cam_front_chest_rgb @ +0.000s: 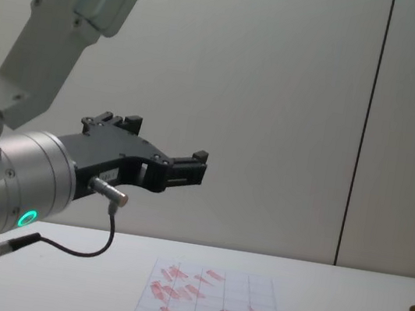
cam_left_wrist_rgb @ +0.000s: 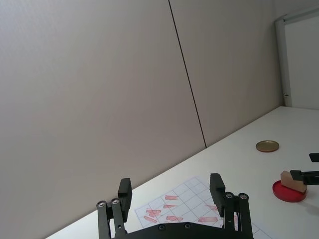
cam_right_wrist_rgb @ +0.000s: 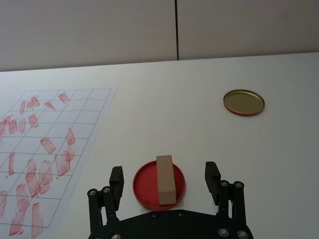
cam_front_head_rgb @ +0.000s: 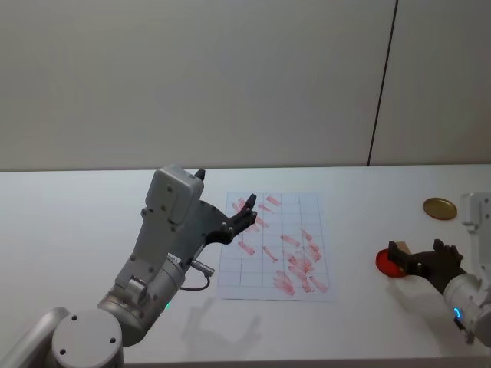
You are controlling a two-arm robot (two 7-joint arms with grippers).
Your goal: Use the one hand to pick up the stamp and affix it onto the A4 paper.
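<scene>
Grasp step: at lower right, the right gripper's (cam_front_head_rgb: 418,253) released jaws flank the stamp (cam_right_wrist_rgb: 166,179) and should clench next; the left gripper (cam_front_head_rgb: 245,211) idles released, centre-left.

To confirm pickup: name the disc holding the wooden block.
The red disc, by the open right tool, carries the stamp; the gold lid lies bare. Left tool hovers above paper.

The stamp (cam_right_wrist_rgb: 166,179), a plain light-tan wooden block, is set on a flat red disc (cam_right_wrist_rgb: 143,185) on the white surface (cam_right_wrist_rgb: 199,124). The paper (cam_right_wrist_rgb: 84,119), a white gridded sheet marked with many red rectangular prints, is spread flat nearby, apart from the stamp.
</scene>
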